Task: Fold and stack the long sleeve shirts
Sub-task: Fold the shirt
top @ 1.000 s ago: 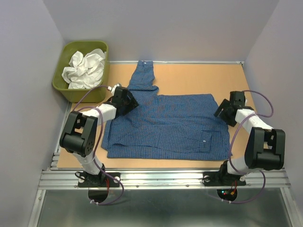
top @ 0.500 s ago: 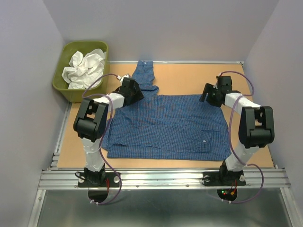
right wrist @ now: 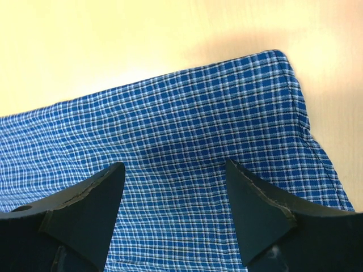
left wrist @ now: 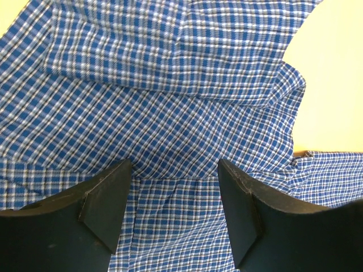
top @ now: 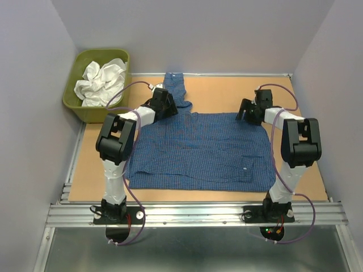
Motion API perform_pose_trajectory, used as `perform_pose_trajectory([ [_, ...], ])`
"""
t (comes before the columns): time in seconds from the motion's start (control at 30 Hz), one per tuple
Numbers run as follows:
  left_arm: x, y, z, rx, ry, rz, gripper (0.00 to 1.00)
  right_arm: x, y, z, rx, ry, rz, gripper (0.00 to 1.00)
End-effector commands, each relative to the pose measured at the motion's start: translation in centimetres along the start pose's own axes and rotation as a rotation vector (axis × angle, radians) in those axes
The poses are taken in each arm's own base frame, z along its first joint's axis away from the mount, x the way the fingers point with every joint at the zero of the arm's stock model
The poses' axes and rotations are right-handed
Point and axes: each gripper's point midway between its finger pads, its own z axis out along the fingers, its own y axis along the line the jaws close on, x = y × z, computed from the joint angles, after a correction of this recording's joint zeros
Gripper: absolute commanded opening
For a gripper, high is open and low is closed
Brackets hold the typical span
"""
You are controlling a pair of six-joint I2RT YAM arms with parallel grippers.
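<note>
change: your left gripper (left wrist: 174, 173), right gripper (right wrist: 174, 169) reached far edge of checked shirt (top: 198, 150) | jaws: both spread; nothing held | meaning: ready to pinch

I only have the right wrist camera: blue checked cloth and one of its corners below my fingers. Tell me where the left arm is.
Observer: The left fingers are open above the dark blue fine-checked cotton shirt, at the far left of its body, where a sleeve joins.
Operator: Report how that sleeve lies.
Observer: It is folded over on itself near the body, then stretches to the far edge of the wooden table.
Operator: Say what else needs folding.
Observer: A crumpled plain white cloth garment sits in the olive-green plastic tub, off the table's far left corner.
</note>
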Motion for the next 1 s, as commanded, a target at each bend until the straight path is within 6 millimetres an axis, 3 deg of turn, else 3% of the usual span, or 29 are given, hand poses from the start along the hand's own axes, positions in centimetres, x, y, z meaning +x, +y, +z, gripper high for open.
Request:
perform_pose_trajectory([
  [0.0, -2.6, -1.9, 0.4, 0.039, -0.075, 0.051, 0.73, -0.7, -1.5, 1.3, 0.096, -0.025, 0.025, 0.77],
  [0.17, -3.8, -2.8, 0.3, 0.056, -0.098, 0.076, 0.74, -2.3, -1.7, 0.9, 0.115, -0.066, 0.021, 0.78],
  [0.3, -8.6, -3.4, -3.8, 0.033, -0.234, 0.070, 0.76, -5.4, -0.6, -1.3, 0.089, -0.146, -0.017, 0.78],
  [0.4, -11.2, -1.5, -6.4, -0.061, -0.308, 0.030, 0.76, -7.5, -0.2, -2.4, 0.089, -0.199, -0.053, 0.78],
  [0.47, -12.3, 0.8, -7.5, -0.150, -0.328, 0.011, 0.76, -8.4, -0.1, -2.9, 0.095, -0.220, -0.079, 0.78],
  [0.67, -11.7, 6.8, -7.2, -0.345, -0.222, 0.041, 0.75, -8.9, -0.3, -3.2, 0.109, -0.235, -0.076, 0.78],
  [0.87, -10.6, 8.9, -5.0, -0.407, -0.128, 0.119, 0.72, -8.7, -0.5, -3.3, 0.121, -0.234, -0.076, 0.79],
  [0.97, -10.1, 9.0, -3.7, -0.400, -0.101, 0.141, 0.70, -8.6, -0.7, -3.3, 0.127, -0.232, -0.082, 0.79],
])
